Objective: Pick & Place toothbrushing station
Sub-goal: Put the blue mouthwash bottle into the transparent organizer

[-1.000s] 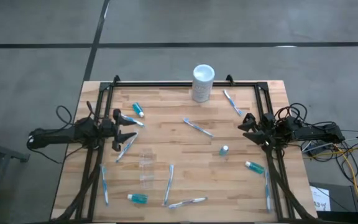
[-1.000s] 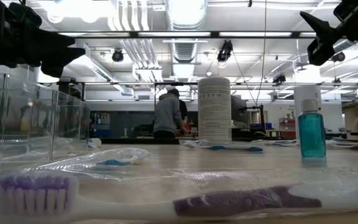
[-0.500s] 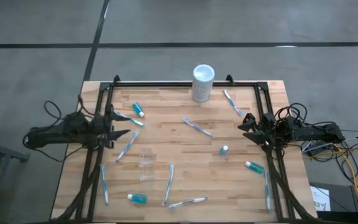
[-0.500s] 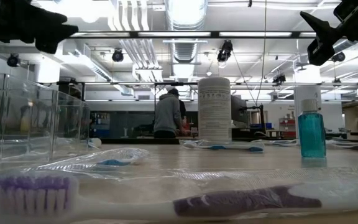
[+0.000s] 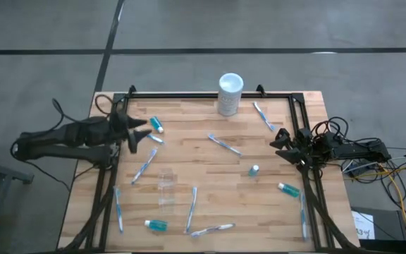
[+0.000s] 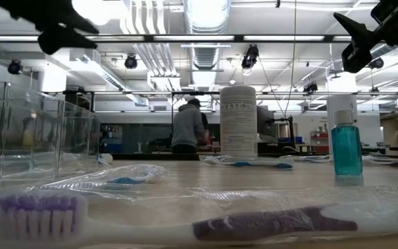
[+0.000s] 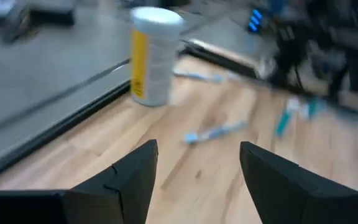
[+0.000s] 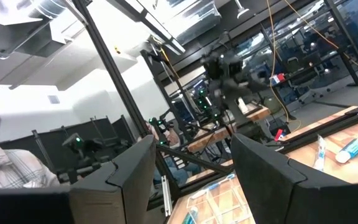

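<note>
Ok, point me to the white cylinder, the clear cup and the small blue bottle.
white cylinder (image 5: 230, 94), high view, on its top.
clear cup (image 5: 165, 181), high view, on its middle.
small blue bottle (image 6: 346, 147), low view, on its body.

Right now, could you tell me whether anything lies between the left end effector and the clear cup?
Yes: one toothbrush lies on the wood between the open left end effector, near the table's left edge, and the clear cup. Nothing taller stands there.

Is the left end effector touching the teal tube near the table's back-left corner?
Apart. In the high view the left end effector shows bare wood between its open tips and the teal tube; the low view shows it raised well above the table.
</note>
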You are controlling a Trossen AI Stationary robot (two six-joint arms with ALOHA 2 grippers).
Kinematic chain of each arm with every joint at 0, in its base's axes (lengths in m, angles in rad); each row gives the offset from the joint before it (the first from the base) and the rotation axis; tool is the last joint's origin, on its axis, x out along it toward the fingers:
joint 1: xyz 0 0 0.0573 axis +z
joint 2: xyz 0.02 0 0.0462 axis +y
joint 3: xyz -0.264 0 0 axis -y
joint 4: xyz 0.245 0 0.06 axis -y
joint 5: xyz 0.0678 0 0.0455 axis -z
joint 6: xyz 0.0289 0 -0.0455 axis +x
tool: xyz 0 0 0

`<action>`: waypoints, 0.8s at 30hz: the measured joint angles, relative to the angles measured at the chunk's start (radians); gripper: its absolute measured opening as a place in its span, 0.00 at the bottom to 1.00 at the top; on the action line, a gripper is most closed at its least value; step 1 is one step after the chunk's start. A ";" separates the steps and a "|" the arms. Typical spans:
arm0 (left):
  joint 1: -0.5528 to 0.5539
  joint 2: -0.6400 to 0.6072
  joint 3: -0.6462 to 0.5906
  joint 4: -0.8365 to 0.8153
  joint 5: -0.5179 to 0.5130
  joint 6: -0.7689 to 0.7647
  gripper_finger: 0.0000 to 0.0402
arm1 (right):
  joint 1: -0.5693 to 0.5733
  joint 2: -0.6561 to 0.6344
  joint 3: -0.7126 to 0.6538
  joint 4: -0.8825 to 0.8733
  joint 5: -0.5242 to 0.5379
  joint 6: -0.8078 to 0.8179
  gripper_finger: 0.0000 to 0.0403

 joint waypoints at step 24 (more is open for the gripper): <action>0.218 0.429 0.196 -0.316 0.139 -0.648 0.58 | 0.000 0.000 0.000 0.000 0.001 0.000 0.51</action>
